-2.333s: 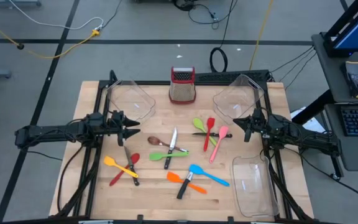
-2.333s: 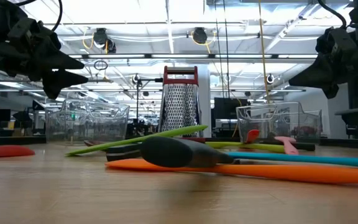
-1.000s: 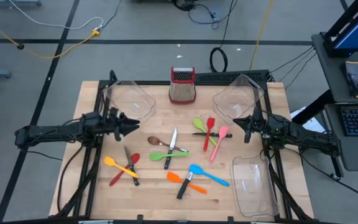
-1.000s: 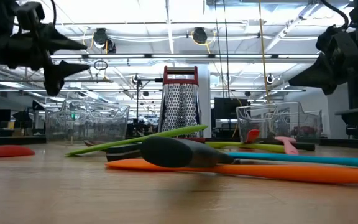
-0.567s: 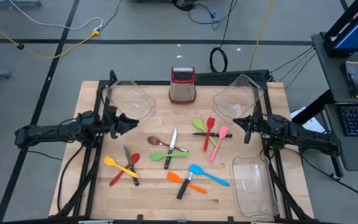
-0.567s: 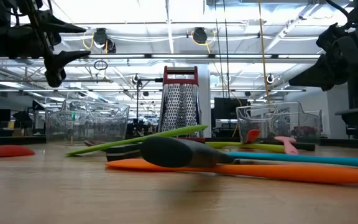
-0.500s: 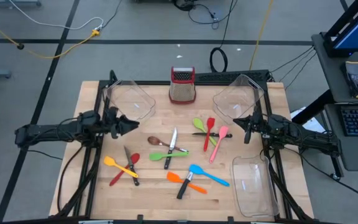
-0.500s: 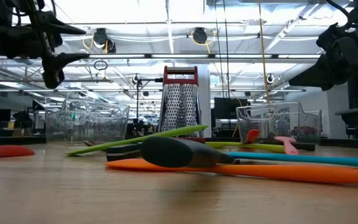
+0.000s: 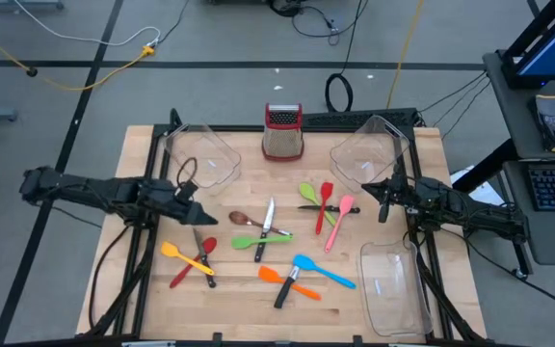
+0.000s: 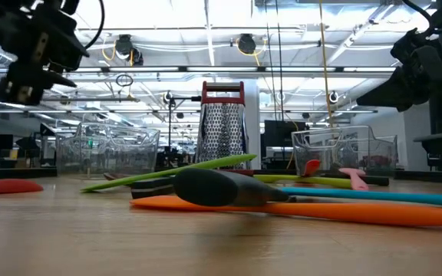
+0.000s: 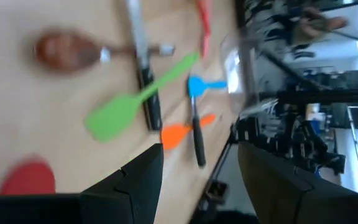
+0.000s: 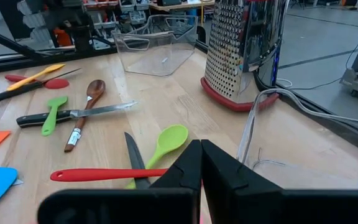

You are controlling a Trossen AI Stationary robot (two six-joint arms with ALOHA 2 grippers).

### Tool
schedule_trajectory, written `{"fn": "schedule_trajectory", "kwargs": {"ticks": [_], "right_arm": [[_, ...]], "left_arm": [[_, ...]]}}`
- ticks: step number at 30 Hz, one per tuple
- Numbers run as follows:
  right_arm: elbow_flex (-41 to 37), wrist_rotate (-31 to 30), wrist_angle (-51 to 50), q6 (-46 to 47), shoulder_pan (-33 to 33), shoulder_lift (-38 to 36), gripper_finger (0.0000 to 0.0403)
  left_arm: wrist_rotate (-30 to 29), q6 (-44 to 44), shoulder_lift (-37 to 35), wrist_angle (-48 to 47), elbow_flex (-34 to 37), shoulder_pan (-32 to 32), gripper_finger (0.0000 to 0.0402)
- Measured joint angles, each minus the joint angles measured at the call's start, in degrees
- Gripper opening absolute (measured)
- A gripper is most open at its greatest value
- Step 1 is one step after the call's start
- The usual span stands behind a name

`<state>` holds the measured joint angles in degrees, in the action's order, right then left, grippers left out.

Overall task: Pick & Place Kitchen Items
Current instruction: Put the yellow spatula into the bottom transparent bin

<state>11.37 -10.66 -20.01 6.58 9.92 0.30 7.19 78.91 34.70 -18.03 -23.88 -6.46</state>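
The kitchen items lie scattered on the wooden table [image 9: 143, 299]. A brown spoon [image 9: 240, 218], a knife [image 9: 266, 227] and a green spatula [image 9: 256, 239] lie mid-table. A yellow spatula [image 9: 175, 253] and a red spoon [image 9: 198, 257] lie left; a green spoon [image 9: 307, 196], a red spatula [image 9: 324, 204] and a pink one [image 9: 340, 218] lie right. Blue [image 9: 321, 271] and orange [image 9: 279, 279] spatulas lie near. My left gripper [image 9: 204, 218] hangs open and tipped down, just left of the brown spoon [image 11: 66, 51]. My right gripper [image 9: 384, 199] waits shut at the right [image 12: 201, 147].
A steel box grater [image 9: 282, 131] stands at the far edge, midway. Clear plastic bins sit at the far left [image 9: 203, 154], the far right [image 9: 368, 150] and the near right [image 9: 393, 285]. Bare wood lies along the near-left edge.
My left arm has reached out and swung toward the table's near edge. Its wrist has rolled and its gripper has tipped downward, ending beside the brown spoon. The fingers have stayed open. No item has moved.
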Motion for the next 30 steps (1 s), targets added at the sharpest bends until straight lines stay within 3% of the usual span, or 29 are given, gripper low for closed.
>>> {"fn": "schedule_trajectory", "kwargs": {"ticks": [8, 16, 22, 30], "right_arm": [[0.0, 0.17, 0.0, 3.75, 0.01, 0.02, 0.0], [-0.02, 0.19, 0.0, 4.69, 0.02, 0.02, 0.0], [-0.02, 0.2, 0.01, 4.69, 0.0, 0.02, 0.0], [-0.02, 0.2, 0.0, 4.71, 0.0, 0.02, 0.0]], "left_arm": [[0.18, 20.32, 9.14, -0.34, -4.5, -9.83, 0.0212], [-0.25, 20.61, 12.34, 3.54, -4.5, -13.15, 0.0212], [-8.32, 20.73, 13.42, 8.76, -4.48, -13.03, 0.0212], [-10.59, 35.94, 13.92, 2.86, -4.48, -16.76, 0.0212]]}}
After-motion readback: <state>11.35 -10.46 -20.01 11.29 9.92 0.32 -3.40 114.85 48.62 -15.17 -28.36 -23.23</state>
